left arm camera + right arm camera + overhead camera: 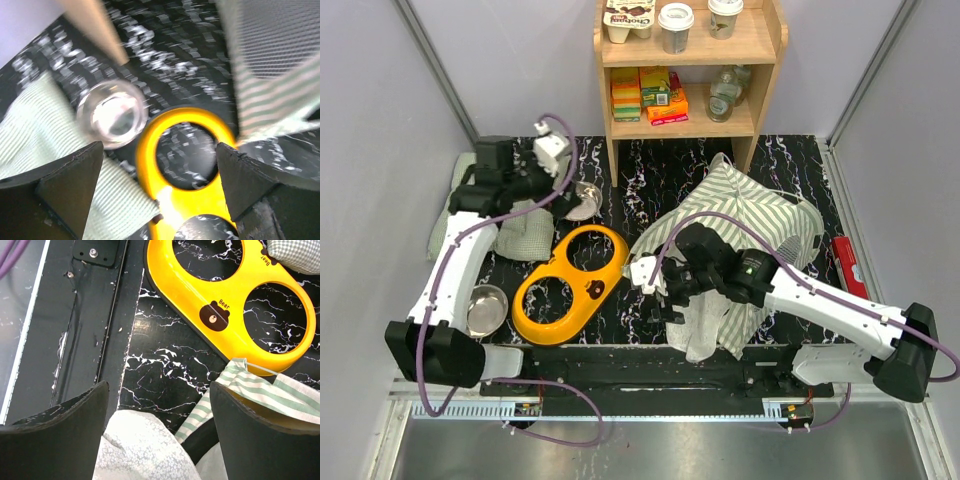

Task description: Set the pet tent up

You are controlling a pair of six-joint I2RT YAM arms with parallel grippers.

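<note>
Where the table's near edge meets the black mounting strip, the right gripper [158,390] hangs well above the table, fingers spread wide and holding nothing. Its wrist camera shows a fold of white patterned cloth lying loose between the fingers. A striped hem of the pet tent [280,395] sits by the right finger, with a thin white pole [260,370] along its edge. The overhead view hides part of this under the arm.

From above, the right gripper [655,280] is between the yellow bowl holder [578,283] and the tent. A steel bowl [485,308] sits at the holder's near left. Only the right wrist view gives the word "Bear" on the holder.

Mid-table, right of centre: the pet tent [750,215] is slumped in a crumpled striped heap on the black marbled table [650,175]. A red object [848,265] lies at the right edge, too small to identify.

Farther back on the left, the left gripper [565,195] hovers over a second steel bowl [584,200], beside the green quilted cushion [520,238]. The left wrist view is motion-blurred, yet its fingers stand fully apart and empty. It also shows the tent's striped cloth.

A wooden shelf [690,57] with cups and boxes stands at the back.
</note>
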